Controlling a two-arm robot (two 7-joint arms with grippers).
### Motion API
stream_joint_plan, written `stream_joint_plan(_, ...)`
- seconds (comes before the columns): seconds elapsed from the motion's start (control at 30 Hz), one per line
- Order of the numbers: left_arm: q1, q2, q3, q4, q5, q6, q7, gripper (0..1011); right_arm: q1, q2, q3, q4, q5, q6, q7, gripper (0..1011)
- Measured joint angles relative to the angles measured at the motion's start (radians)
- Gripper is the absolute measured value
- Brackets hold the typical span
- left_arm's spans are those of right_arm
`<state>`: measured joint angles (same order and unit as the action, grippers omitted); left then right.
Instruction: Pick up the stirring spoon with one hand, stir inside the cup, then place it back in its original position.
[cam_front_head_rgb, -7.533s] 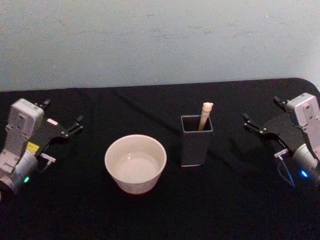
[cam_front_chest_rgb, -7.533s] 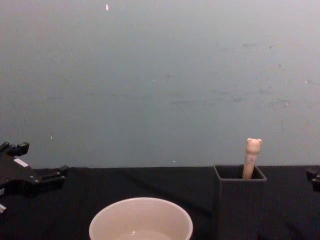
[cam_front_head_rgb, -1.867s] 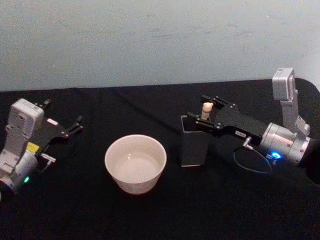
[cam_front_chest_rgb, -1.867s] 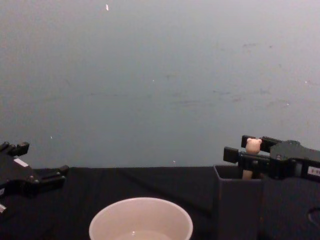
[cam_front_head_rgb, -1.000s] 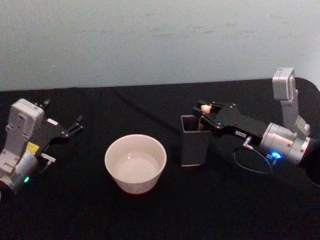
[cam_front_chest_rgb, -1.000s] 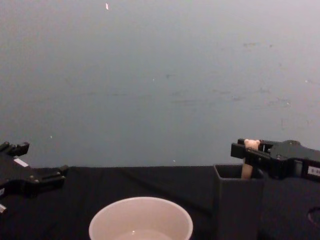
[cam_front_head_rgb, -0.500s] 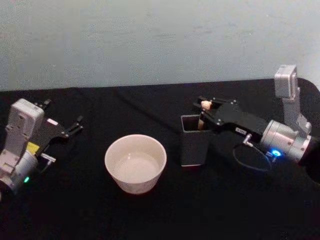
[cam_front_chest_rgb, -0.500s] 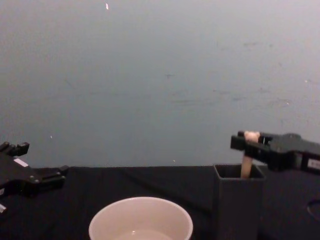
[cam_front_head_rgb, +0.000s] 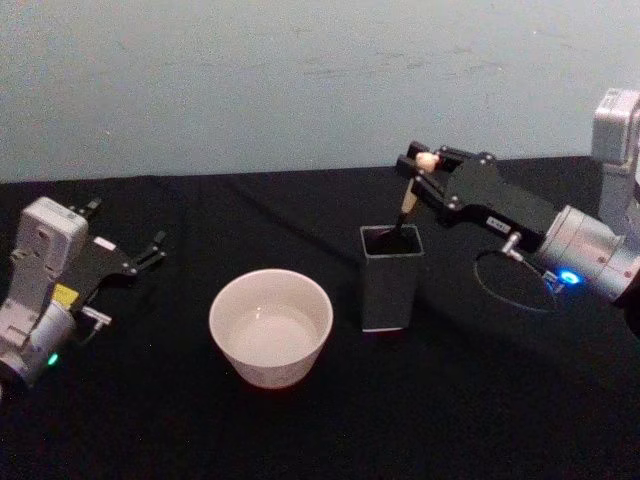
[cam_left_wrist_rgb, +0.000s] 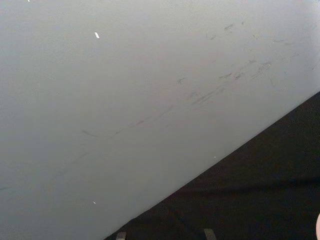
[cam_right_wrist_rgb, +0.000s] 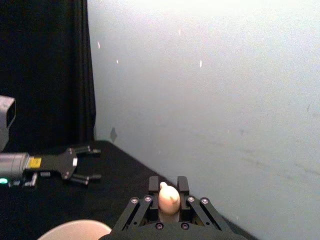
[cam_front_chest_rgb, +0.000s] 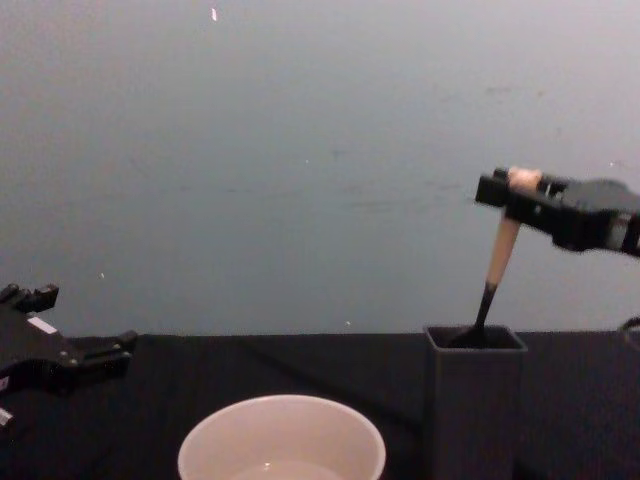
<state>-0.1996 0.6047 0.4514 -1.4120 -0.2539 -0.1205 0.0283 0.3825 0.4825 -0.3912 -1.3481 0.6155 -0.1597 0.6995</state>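
Since half a second ago the right gripper (cam_front_head_rgb: 420, 164) has risen, drawing the stirring spoon (cam_front_head_rgb: 407, 203) nearly out of the dark holder (cam_front_head_rgb: 390, 290). Its jaws pinch the handle at the bear head, probably so the bowl can reach into the cup (cam_front_head_rgb: 270, 325) on the left. The left gripper (cam_front_head_rgb: 128, 262) lies spread at the left of the worktop (cam_front_head_rgb: 300, 430).

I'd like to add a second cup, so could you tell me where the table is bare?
Bare black cloth lies between the left gripper and the cup, and along the near edge. Crowded: cup beside holder, where the right gripper holds the stirring spoon.
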Motion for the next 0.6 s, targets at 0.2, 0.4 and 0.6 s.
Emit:
stream_joint_plan(0.2, 0.000, 0.000, 0.000, 0.000, 0.000, 0.000, 0.000, 1001, -0.009, 0.007, 0.018, -0.033, 0.018, -0.012, -0.003, 218)
stream_joint_plan(0.4, 0.000, 0.000, 0.000, 0.000, 0.000, 0.000, 0.000, 1001, -0.010, 0.003, 0.031, -0.048, 0.027, -0.022, -0.016, 217)
stream_joint_plan(0.6, 0.000, 0.000, 0.000, 0.000, 0.000, 0.000, 0.000, 1001, 0.006, -0.015, 0.028, -0.048, 0.026, -0.035, -0.019, 217)
